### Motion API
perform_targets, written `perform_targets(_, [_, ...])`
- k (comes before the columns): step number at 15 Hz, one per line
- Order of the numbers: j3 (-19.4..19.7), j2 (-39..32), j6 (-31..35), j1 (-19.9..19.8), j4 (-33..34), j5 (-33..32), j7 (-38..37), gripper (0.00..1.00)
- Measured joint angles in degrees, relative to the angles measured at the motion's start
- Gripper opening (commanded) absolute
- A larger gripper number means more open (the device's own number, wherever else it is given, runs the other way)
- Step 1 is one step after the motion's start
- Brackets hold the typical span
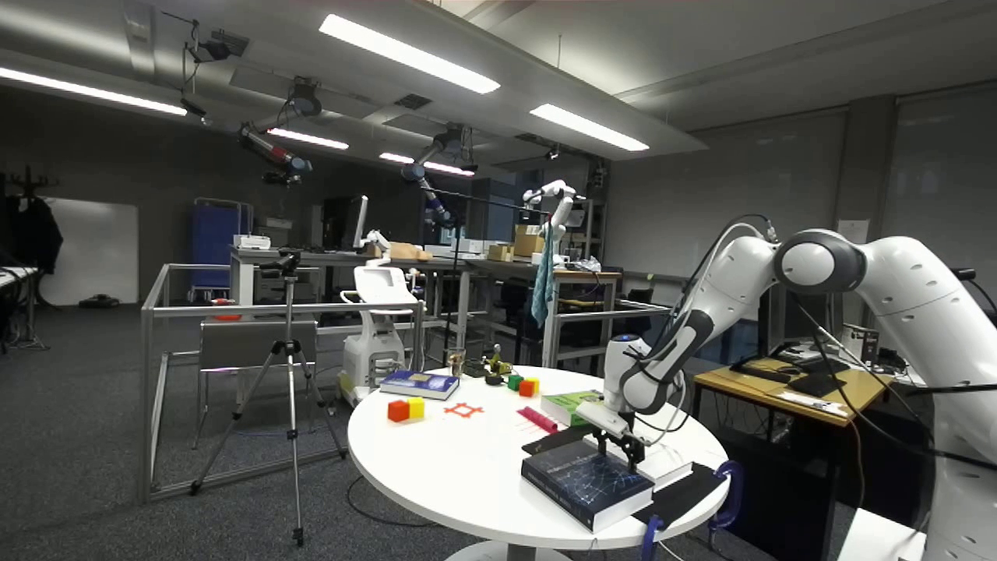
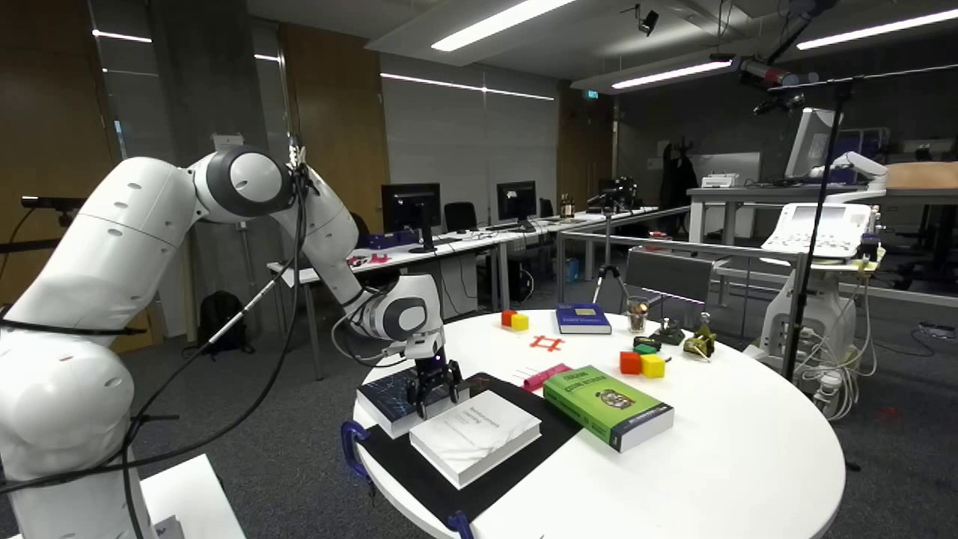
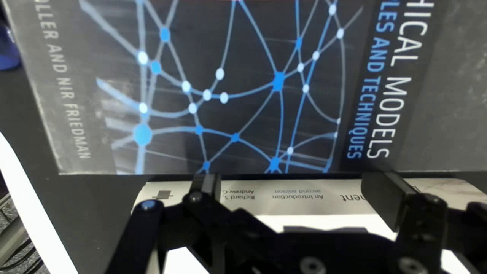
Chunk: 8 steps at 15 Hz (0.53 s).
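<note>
My gripper (image 3: 295, 186) is open and empty, fingers pointing down; it shows in both exterior views (image 1: 618, 456) (image 2: 438, 403). Its fingertips are over the seam between a dark book with a blue network pattern (image 3: 236, 95) and a white book (image 3: 304, 198). Both books lie flat side by side on a black mat (image 3: 95, 220). The dark book (image 1: 588, 475) and the white book (image 2: 479, 434) also show in the exterior views. I cannot tell whether the fingertips touch either book. The gripper hides part of the white book in the wrist view.
The mat lies on a round white table (image 1: 436, 467) with blue clamps (image 1: 729, 495) at its edge. Nearby are a green book (image 2: 610, 408) and a pink roll (image 2: 545, 376). Farther off are a blue book (image 2: 584, 318), coloured blocks (image 2: 641, 364), a red frame (image 2: 546, 343) and a glass (image 2: 637, 314).
</note>
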State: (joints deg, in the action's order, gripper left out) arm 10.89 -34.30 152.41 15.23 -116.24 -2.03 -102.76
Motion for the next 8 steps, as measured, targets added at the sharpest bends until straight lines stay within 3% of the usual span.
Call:
perform_targets(4, [-1.1, 0.1, 0.0, -1.0, 0.1, 0.6, 0.4, 1.0])
perform_targets(8, [-4.0, 0.5, 0.0, -4.8, 0.4, 4.8, 4.1, 1.0])
